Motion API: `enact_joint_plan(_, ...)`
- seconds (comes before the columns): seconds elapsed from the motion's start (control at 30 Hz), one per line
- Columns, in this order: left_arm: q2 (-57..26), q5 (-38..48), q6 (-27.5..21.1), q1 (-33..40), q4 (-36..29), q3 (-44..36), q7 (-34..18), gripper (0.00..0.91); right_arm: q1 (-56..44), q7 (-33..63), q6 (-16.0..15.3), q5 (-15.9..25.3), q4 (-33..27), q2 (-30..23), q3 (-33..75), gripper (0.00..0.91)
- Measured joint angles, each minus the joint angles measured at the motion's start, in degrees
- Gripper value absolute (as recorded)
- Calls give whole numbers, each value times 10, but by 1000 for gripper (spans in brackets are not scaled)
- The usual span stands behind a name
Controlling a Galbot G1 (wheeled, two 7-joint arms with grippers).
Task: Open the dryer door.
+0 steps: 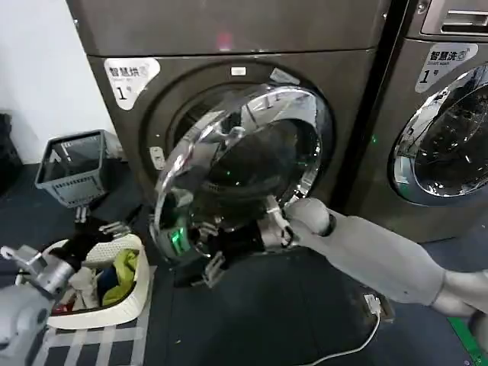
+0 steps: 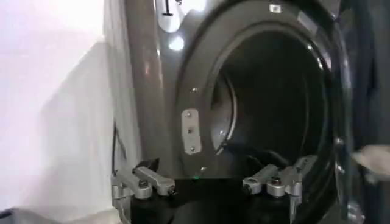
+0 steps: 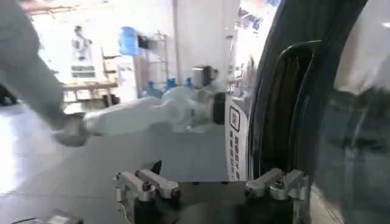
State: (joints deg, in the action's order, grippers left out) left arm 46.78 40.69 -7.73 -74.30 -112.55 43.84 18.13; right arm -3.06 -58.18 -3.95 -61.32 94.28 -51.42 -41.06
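Note:
The dryer door (image 1: 252, 164), a chrome ring around dark bulging glass, stands partly swung out from the drum mouth (image 1: 179, 114), its left edge nearest me. My right arm reaches in from the right. Its gripper (image 1: 200, 255) sits low at the door's lower left edge, partly seen through the glass. In the right wrist view the right gripper (image 3: 211, 184) is open and holds nothing, with the door's dark rim (image 3: 286, 109) close beside one finger. My left gripper (image 1: 23, 259) waits at the lower left. The left gripper (image 2: 210, 182) is open and faces the open drum (image 2: 274, 103).
A white laundry basket of clothes (image 1: 131, 299) sits on the floor at the left, with a grey plastic basket (image 1: 72, 168) behind it. The neighbouring machine's chrome-ringed door (image 1: 446, 145) is at the right. A white cable (image 1: 358, 339) lies on the dark floor.

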Motion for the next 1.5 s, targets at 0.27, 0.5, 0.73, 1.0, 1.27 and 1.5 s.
enact_joint_plan(0.27,-65,29,14,22,0,-43,33,907,0,-98,10,2,8,38,-4,907)
enact_joint_plan(0.5,-88,18,24,71,-3,-113,59,907,-4,-168,14,10,23,77,-7,907)
enact_joint_plan(0.73,-92,-20,31,128,-11,-213,90,907,-24,-192,15,20,53,126,7,907)
enact_joint_plan(1.0,-80,-62,34,195,-39,-322,100,907,-105,-207,20,34,99,213,76,907)
enact_joint_plan(1.27,-65,-96,36,248,-54,-398,104,907,-313,-159,82,50,78,295,291,907)
enact_joint_plan(1.5,-44,-119,33,298,-78,-468,100,907,-454,-79,133,41,-11,333,480,907)
